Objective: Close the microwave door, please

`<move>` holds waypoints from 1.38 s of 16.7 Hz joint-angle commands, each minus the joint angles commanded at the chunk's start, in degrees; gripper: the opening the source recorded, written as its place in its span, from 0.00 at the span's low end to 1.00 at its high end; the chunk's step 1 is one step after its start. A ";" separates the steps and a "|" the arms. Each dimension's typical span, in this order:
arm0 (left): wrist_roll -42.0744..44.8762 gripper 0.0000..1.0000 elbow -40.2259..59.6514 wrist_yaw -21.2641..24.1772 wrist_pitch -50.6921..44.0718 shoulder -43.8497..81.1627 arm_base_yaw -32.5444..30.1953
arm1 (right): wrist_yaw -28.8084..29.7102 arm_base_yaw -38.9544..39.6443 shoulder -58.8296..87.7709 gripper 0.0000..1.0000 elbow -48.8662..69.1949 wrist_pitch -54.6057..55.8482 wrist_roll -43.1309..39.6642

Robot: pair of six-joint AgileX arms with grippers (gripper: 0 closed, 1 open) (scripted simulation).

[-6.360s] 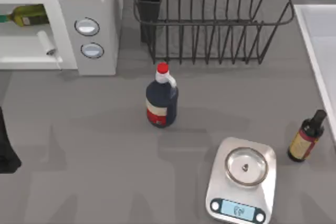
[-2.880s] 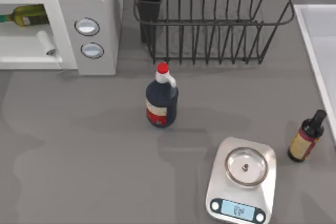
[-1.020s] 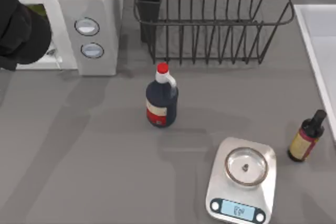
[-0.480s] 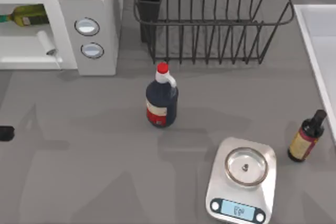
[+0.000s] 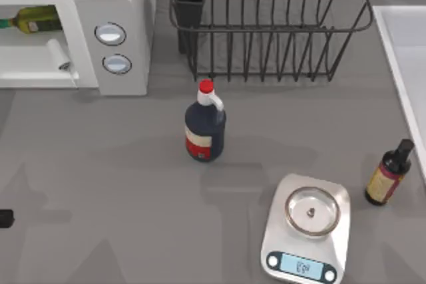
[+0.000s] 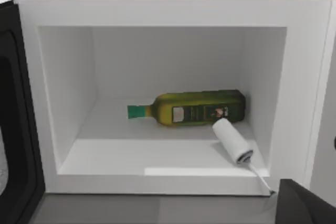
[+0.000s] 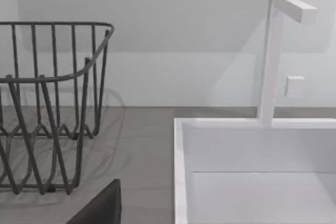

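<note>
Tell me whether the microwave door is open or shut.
Open. In the left wrist view the microwave cavity is exposed, with a green bottle lying inside, and the microwave door is swung out at the side.

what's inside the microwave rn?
Inside the microwave: a green bottle lying on its side toward the back, and a white roller in front of it. Nothing hides the cavity.
</note>
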 joint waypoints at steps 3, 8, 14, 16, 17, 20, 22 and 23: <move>-0.05 0.00 -0.68 0.04 0.06 -0.66 -0.20 | 0.00 0.00 0.00 1.00 0.00 0.00 0.00; -3.12 0.00 -6.01 1.62 0.08 -0.30 -3.82 | 0.00 0.00 0.00 1.00 0.00 0.00 0.00; -17.64 0.00 -32.01 8.54 0.13 0.45 -20.52 | 0.00 0.00 0.00 1.00 0.00 0.00 0.00; -24.62 0.00 -45.33 11.65 0.14 0.40 -28.36 | 0.00 0.00 0.00 1.00 0.00 0.00 0.00; -28.45 0.00 -52.90 13.31 0.14 0.29 -32.61 | 0.00 0.00 0.00 1.00 0.00 0.00 0.00; -40.81 0.00 -78.35 18.51 0.07 -0.38 -46.16 | 0.00 0.00 0.00 1.00 0.00 0.00 0.00; -49.55 0.00 -97.08 22.08 -0.04 -1.08 -55.59 | 0.00 0.00 0.00 1.00 0.00 0.00 0.00; -54.02 0.00 -106.79 23.87 -0.14 -1.51 -60.34 | 0.00 0.00 0.00 1.00 0.00 0.00 0.00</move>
